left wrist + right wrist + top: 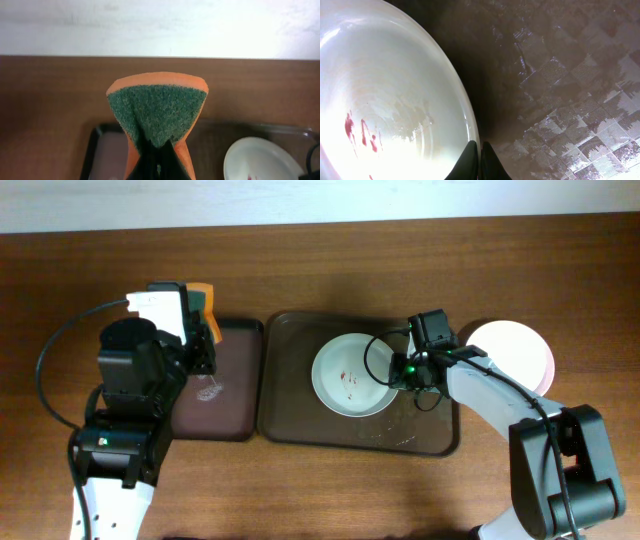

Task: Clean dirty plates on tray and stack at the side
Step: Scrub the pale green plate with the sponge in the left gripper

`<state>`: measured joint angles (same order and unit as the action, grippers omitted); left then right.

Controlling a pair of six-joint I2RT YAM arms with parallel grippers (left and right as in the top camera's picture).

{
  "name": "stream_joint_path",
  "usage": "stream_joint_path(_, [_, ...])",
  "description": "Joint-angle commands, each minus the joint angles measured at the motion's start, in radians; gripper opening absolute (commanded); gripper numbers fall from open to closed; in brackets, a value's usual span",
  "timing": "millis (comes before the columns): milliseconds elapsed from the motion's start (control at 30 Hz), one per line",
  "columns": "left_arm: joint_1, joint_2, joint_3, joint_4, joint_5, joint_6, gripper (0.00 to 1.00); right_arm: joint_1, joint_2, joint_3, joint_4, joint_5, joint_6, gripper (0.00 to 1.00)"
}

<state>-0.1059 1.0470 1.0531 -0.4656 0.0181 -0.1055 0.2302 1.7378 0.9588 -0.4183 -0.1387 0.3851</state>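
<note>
While R gripper [480, 159] holds plate [345, 375], L gripper [157, 162] sponge [157, 110] — tray [300, 425] lengthwise L-R.

No word, label, brand or number can be read in any view: nothing legible on the smeared plate [352, 375], the tray [290, 420] or the sponge [159, 112].

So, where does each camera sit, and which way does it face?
Overhead: fixed above the table, facing straight down; shows both arms, the tray, the smeared plate.
Left wrist: on the left arm, facing forward and down at the table; left gripper pinches the sponge.
Right wrist: on the right arm, facing down; right gripper at the plate's rim.
All three share the smeared plate.
</note>
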Motion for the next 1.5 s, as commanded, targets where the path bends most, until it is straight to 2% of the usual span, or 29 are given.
stream_joint_path(0, [0.004,0.048,0.013,-0.073,0.004,-0.006,0.00,0.012,-0.015,0.004,-0.002,0.020,-0.003,0.04])
stream_joint_path(67, [0.004,0.164,0.013,-0.136,0.005,-0.006,0.00,0.034,-0.015,0.004,-0.005,0.020,-0.003,0.04])
stream_joint_path(300, [0.004,0.469,0.013,-0.176,0.083,-0.014,0.00,0.052,-0.015,0.004,-0.013,0.019,-0.003,0.04])
stream_joint_path(467, [0.004,0.499,0.014,-0.176,0.085,-0.014,0.00,0.052,-0.015,0.004,-0.013,0.017,-0.002,0.04])
stream_joint_path(500, [0.003,0.499,0.014,-0.175,0.150,-0.018,0.00,0.052,-0.015,0.004,-0.014,0.011,-0.003,0.04])
stream_joint_path(533, [0.002,0.499,0.014,-0.162,0.280,-0.050,0.00,0.052,-0.015,0.004,-0.014,0.002,-0.003,0.04])
stream_joint_path(567, [-0.002,0.499,0.014,-0.147,0.337,-0.069,0.00,0.052,-0.015,0.004,-0.014,-0.008,-0.003,0.04])
stream_joint_path(633, [-0.052,0.500,0.014,-0.072,0.409,-0.193,0.00,0.059,-0.015,0.004,-0.013,-0.023,-0.002,0.04])
stream_joint_path(733, [-0.136,0.521,0.014,0.015,0.409,-0.282,0.00,0.087,-0.015,0.004,-0.013,-0.026,-0.002,0.04])
stream_joint_path(867, [-0.283,0.637,0.014,0.122,0.409,-0.453,0.00,0.105,-0.015,0.004,-0.014,-0.026,-0.002,0.04])
stream_joint_path(1000, [-0.373,0.741,0.014,0.184,0.414,-0.532,0.00,0.105,-0.015,0.004,-0.014,-0.026,-0.002,0.04])
stream_joint_path(1233, [-0.415,0.869,0.014,0.226,0.452,-0.537,0.00,0.105,-0.015,0.004,-0.024,-0.026,-0.002,0.04])
stream_joint_path(1267, [-0.415,0.882,0.014,0.220,0.426,-0.528,0.00,0.105,-0.015,0.004,-0.024,-0.026,-0.002,0.04])
stream_joint_path(1333, [-0.409,0.879,0.014,0.143,0.280,-0.488,0.00,0.105,-0.015,0.004,-0.025,-0.026,-0.002,0.04])
stream_joint_path(1467, [-0.355,0.835,0.014,0.085,0.158,-0.438,0.00,0.103,-0.014,0.004,-0.032,-0.018,-0.002,0.04])
